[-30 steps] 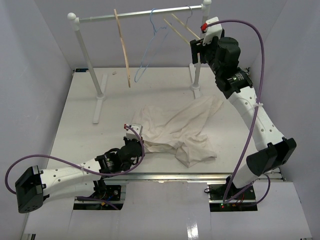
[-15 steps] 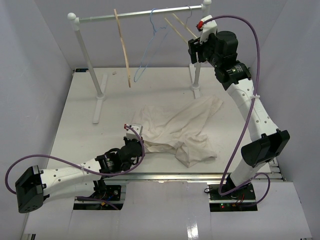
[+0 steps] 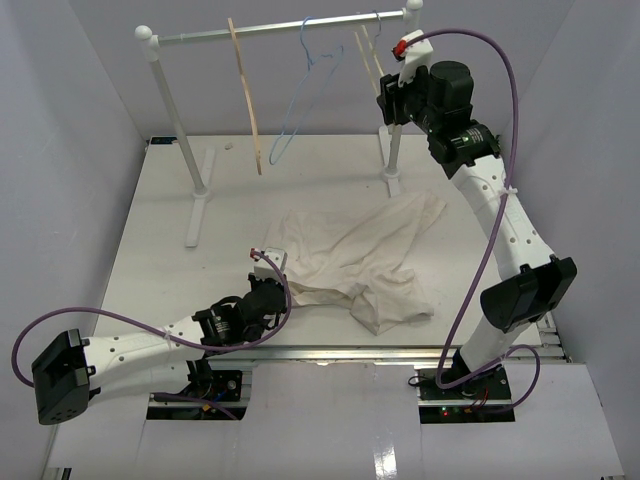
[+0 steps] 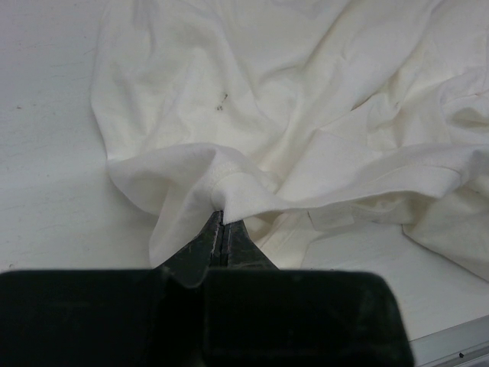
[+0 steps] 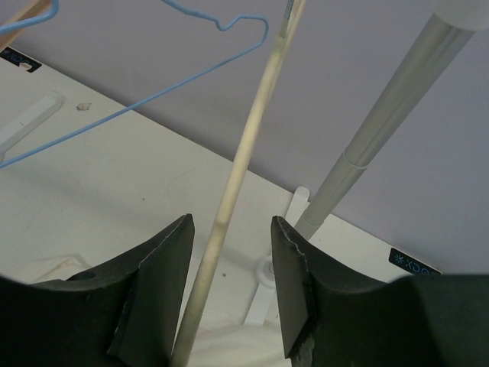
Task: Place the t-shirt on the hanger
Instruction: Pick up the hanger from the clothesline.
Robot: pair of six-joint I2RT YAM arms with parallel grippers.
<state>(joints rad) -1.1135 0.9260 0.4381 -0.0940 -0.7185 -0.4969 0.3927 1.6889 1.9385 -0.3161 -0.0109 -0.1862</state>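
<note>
The cream t-shirt point(image 3: 350, 262) lies crumpled on the white table point(image 3: 180, 270). My left gripper point(image 3: 280, 290) is shut on a fold of its near left edge, and the wrist view shows the jaws point(image 4: 221, 223) pinching the t-shirt point(image 4: 306, 115). The pale cream hanger point(image 3: 367, 55) hangs on the rail point(image 3: 270, 32) at its right end. My right gripper point(image 3: 386, 100) is up beside it, open. In the right wrist view the hanger's slim arm point(image 5: 252, 130) passes between the open fingers of that gripper point(image 5: 231, 222), close to the left one.
A blue wire hanger point(image 3: 300, 90) and a darker tan wooden hanger point(image 3: 245, 95) hang further left on the rail. The blue one point(image 5: 153, 95) shows left of my right fingers, and the rack's right post point(image 5: 382, 130) stands just right of them. Rack feet point(image 3: 200, 205) rest on the table.
My right arm has moved left to the pale hanger, whose arm now stands steeper and lies between its fingers. My left arm has not moved.
</note>
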